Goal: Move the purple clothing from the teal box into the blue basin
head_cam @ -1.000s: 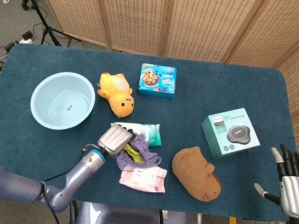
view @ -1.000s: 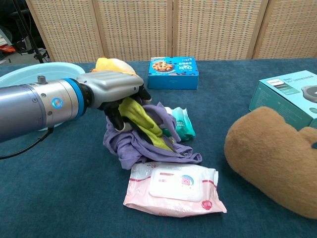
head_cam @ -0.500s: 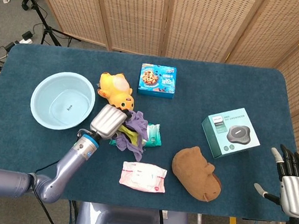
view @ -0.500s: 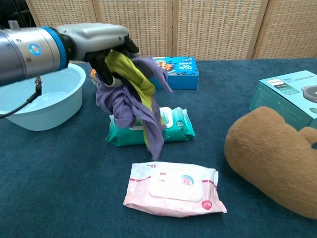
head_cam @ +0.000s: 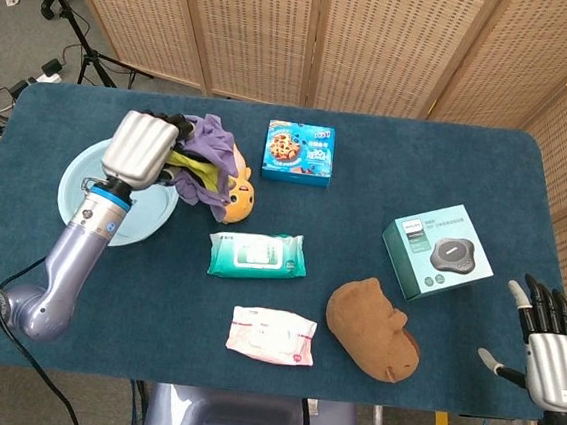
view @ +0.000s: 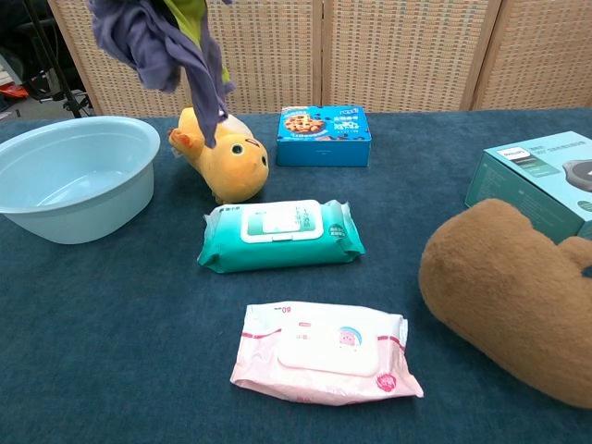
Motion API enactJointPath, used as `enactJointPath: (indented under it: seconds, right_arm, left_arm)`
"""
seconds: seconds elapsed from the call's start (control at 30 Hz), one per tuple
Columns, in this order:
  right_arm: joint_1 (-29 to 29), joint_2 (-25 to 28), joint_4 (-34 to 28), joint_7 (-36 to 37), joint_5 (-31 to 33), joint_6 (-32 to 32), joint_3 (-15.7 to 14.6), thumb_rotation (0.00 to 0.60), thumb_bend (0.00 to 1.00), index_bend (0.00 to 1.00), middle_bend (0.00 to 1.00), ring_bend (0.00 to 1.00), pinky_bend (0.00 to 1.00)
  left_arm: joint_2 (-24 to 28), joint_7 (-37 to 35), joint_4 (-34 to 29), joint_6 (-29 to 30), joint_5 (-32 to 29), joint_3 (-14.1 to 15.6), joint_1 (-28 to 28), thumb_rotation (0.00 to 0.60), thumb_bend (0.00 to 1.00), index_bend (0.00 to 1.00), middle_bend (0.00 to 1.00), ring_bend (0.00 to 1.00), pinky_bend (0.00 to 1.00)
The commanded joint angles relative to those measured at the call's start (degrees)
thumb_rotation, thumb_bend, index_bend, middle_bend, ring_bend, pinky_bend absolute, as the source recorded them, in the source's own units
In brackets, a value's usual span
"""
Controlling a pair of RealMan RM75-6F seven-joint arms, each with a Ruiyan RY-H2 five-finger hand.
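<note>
We have the purple clothing clutched in our left robot hand, lifted clear of the tabletop, its loose end dangling over the yellow plush toy. The blue basin sits at about 8 o'clock from the cloth, partly under the hand. The teal box lies well apart at 4 o'clock. Our right robot hand rests off the tabletop's corner, fingers spread, holding nothing.

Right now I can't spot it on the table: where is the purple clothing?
The left hand holds the purple clothing in the air at the table's left, between the blue basin and the yellow plush toy.
</note>
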Motion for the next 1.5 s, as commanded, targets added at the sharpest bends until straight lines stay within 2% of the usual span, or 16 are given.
enactJointPath:
  seconds: [0.03, 0.23, 0.37, 0.67, 0.73, 0.93, 1.0, 1.23, 1.3, 1.43, 1.5]
  right_arm:
    - [0.03, -0.08, 0.00, -0.17, 0.09, -0.25, 0.05, 0.600, 0.16, 0.00, 0.00, 0.00, 0.00]
    - [0.02, -0.07, -0.16, -0.64, -0.19, -0.56, -0.06, 0.600, 0.16, 0.00, 0.00, 0.00, 0.00]
    - [-0.04, -0.24, -0.24, -1.06, -0.32, -0.55, -0.05, 0.600, 0.16, 0.00, 0.00, 0.00, 0.00]
    - [0.13, -0.56, -0.24, -1.72, -0.09, -1.25, 0.06, 0.600, 0.16, 0.00, 0.00, 0.00, 0.00]
    - [0.07, -0.64, -0.15, -2.00, -0.07, -1.18, 0.10, 0.600, 0.16, 0.00, 0.00, 0.00, 0.00]
    - [-0.05, -0.75, 0.03, -1.91, -0.03, -1.20, 0.14, 0.600, 0.16, 0.00, 0.00, 0.00, 0.00]
    - [-0.08, -0.71, 0.12, -1.77, -0.06, -1.21, 0.13, 0.600, 0.16, 0.00, 0.00, 0.00, 0.00]
    - [-0.21, -0.80, 0.41, -1.61, -0.27, -1.03, 0.16, 0.600, 0.16, 0.00, 0.00, 0.00, 0.00]
    - [-0.22, -0.84, 0.50, -1.55, -0.23, -1.05, 0.20, 0.600, 0.16, 0.00, 0.00, 0.00, 0.00]
    - [-0.24, -0.92, 0.67, -1.42, -0.20, -1.12, 0.23, 0.600, 0.16, 0.00, 0.00, 0.00, 0.00]
    - [-0.21, -0.95, 0.73, -1.32, -0.22, -1.19, 0.23, 0.600, 0.16, 0.00, 0.00, 0.00, 0.00]
  left_arm:
    - [4.40, -0.79, 0.17, -0.71, -0.19, -0.99, 1.42, 0.600, 0.63, 0.84, 0.49, 0.53, 0.52]
    - [8.12, -2.09, 0.71, -1.56, 0.09, -0.33, 3.88, 0.600, 0.63, 0.84, 0.49, 0.53, 0.52]
    - [9.62, -4.19, 3.46, -2.48, 0.24, 1.02, 6.51, 0.600, 0.63, 0.84, 0.49, 0.53, 0.52]
    - [9.40, -8.07, 8.89, -4.94, 1.21, 3.48, 10.43, 0.600, 0.62, 0.84, 0.49, 0.53, 0.52]
    - [8.68, -9.16, 11.00, -6.12, 1.73, 4.88, 11.83, 0.600, 0.62, 0.84, 0.49, 0.53, 0.52]
    - [6.72, -10.46, 14.17, -6.91, 3.24, 6.10, 13.65, 0.600, 0.58, 0.84, 0.49, 0.53, 0.52]
    - [5.94, -10.44, 15.01, -7.19, 3.40, 6.47, 14.06, 0.600, 0.55, 0.80, 0.47, 0.53, 0.52]
    - [3.08, -12.62, 17.70, -9.98, 4.08, 6.82, 14.80, 0.600, 0.45, 0.48, 0.25, 0.40, 0.51]
    - [2.48, -13.38, 18.09, -11.23, 4.24, 6.89, 14.85, 0.600, 0.41, 0.40, 0.18, 0.35, 0.49]
    - [1.55, -15.26, 18.50, -13.81, 4.65, 6.84, 14.83, 0.600, 0.26, 0.27, 0.02, 0.25, 0.38]
    - [1.32, -15.66, 18.50, -14.88, 5.14, 6.96, 14.69, 0.600, 0.20, 0.21, 0.00, 0.20, 0.33]
